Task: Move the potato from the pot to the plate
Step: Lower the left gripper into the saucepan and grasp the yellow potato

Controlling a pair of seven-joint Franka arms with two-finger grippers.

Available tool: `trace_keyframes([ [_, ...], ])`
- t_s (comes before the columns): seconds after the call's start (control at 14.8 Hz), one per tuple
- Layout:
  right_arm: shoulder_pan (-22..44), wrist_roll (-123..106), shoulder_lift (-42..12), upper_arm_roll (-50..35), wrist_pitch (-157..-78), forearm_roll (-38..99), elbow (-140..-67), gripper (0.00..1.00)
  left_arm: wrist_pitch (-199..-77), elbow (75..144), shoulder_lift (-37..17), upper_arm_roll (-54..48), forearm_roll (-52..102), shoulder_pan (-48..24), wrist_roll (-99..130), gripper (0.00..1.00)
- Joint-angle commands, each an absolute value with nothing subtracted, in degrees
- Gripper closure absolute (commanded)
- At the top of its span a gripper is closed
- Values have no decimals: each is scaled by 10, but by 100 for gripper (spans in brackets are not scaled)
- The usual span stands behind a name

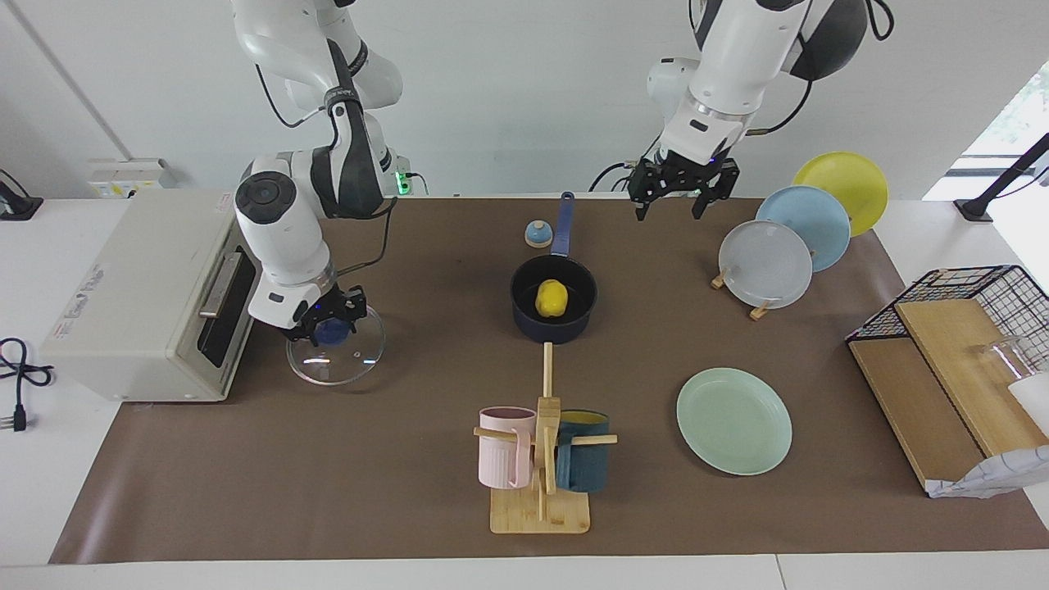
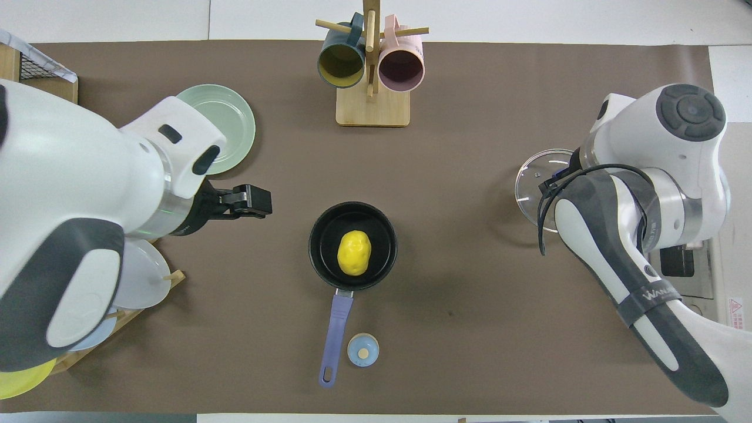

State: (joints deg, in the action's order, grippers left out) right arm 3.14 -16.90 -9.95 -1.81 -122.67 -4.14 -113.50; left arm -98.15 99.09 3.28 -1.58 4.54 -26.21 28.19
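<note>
The dark navy pot stands mid-table with no lid on, its blue handle pointing toward the robots. The yellow potato lies inside it and also shows in the overhead view. The mint-green plate lies flat, farther from the robots than the pot, toward the left arm's end; the left arm partly covers it in the overhead view. My left gripper is open and empty, up in the air beside the pot. My right gripper holds the blue knob of the glass lid, which is lifted a little above the table.
A toaster oven stands at the right arm's end. A mug tree with a pink and a teal mug stands farther out than the pot. A rack holds grey-white, light blue and yellow plates. A small blue disc lies beside the handle. A wire basket stands at the left arm's end.
</note>
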Motion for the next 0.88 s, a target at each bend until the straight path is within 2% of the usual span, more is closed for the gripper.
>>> trace_keyframes([
  [0.0,7,-190,-40,-28,-1308,-32,-1251,51,-1069,1069,50,-10,54,-319,346,0],
  [0.14,9,-187,-30,-27,-1311,-14,-1273,50,-1120,1101,30,-9,53,-354,357,0],
  [0.34,6,-194,-25,-27,-1347,-12,-1302,45,-1188,1107,-51,-7,51,-393,390,0],
  [0.41,6,-193,-22,-27,-1354,-13,-1312,43,-1207,1117,-61,-7,50,-396,393,0],
  [0.47,6,-192,-21,-27,-1356,-13,-1313,36,-1223,1134,-62,-8,50,-401,392,0],
  [0.54,7,-190,-21,-27,-1356,-13,-1313,16,-1244,1147,-62,-7,49,-405,392,0],
  [0.61,6,-190,-22,-27,-1356,-13,-1310,0,-1260,1154,-71,-7,49,-405,392,0],
  [0.81,7,-190,-25,-27,-1313,-12,-1264,0,-1276,1162,-90,-7,49,-406,393,0],
])
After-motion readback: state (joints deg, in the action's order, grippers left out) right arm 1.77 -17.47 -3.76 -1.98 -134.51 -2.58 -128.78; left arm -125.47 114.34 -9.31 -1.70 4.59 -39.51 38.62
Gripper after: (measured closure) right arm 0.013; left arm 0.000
